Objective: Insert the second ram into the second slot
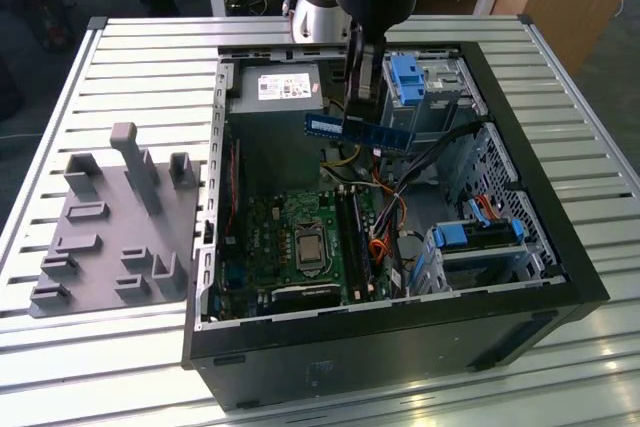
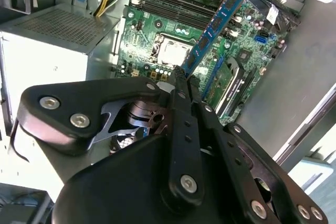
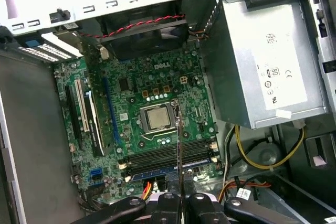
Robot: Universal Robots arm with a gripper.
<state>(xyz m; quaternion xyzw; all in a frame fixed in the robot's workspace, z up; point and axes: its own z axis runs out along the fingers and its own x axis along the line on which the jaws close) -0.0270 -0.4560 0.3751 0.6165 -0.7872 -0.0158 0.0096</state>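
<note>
While the gripper (image 1: 362, 112) is clamping the second ram (image 1: 328, 126) in the exterior view, the stick is hanging level in the air over the far end of the open computer case (image 1: 380, 347). It is sitting between the power supply (image 1: 275, 92) and the drive cage (image 1: 430, 87), well above the motherboard (image 1: 290, 237). It is showing as a thin, long blue board with a pale label near one end. The case is lying on its side on the slatted bench (image 1: 130, 67), toward the exterior view's right edge. A grey fixture block (image 1: 110, 227) is resting near the bench's edge at the exterior view's left.

In the second wrist view, the black fingers (image 2: 185, 124) are pressing together on the middle of the second ram (image 2: 218, 19). Part of the stick is reaching out beyond the gripper (image 2: 182, 80) and showing a row of small dark chips along its blue face. Behind it, apart from it, the green motherboard (image 2: 152, 24) and its processor (image 2: 170, 52) are lying in the case.

In the first wrist view, the second ram (image 3: 178, 145) is appearing edge-on as a narrow line rising from the gripper (image 3: 181, 199). It is crossing in front of the memory slots (image 3: 157, 156) and ending near the processor (image 3: 157, 118). A blue strip is running along one of those slots. The power supply (image 3: 262, 61) is sitting beside the motherboard (image 3: 131, 93).
</note>
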